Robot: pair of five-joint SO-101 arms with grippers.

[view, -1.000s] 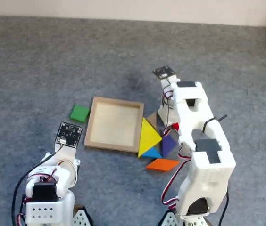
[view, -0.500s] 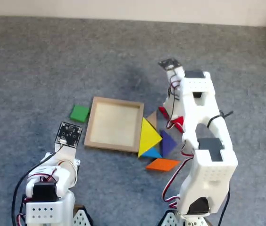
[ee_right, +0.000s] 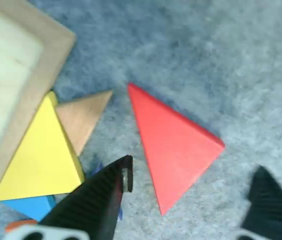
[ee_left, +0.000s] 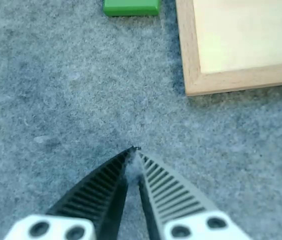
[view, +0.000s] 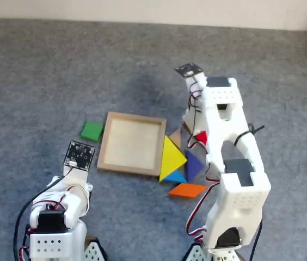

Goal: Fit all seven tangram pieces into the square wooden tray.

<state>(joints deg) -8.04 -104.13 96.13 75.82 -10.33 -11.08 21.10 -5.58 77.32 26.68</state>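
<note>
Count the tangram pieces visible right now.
7, none in the tray. Green square sits alone at one tray edge; yellow triangle, wooden triangle, red triangle, blue triangle, purple piece and orange parallelogram cluster at the opposite edge.

wooden tray [view: 131, 142]: pale bare wood, smooth, matt | table cover [view: 61, 70]: grey cloth, fuzzy, rough nap | red triangle [ee_right: 173, 145], yellow triangle [ee_right: 43, 150], green square [ee_left: 131, 6]: painted, smooth, soft sheen | tan triangle [ee_right: 81, 117]: unpainted wood, matt | left gripper [ee_left: 133, 150], fingers [ee_left: 106, 185]: black ribbed plastic, matt | right arm [view: 235, 201]: white plastic shell, smooth
</note>
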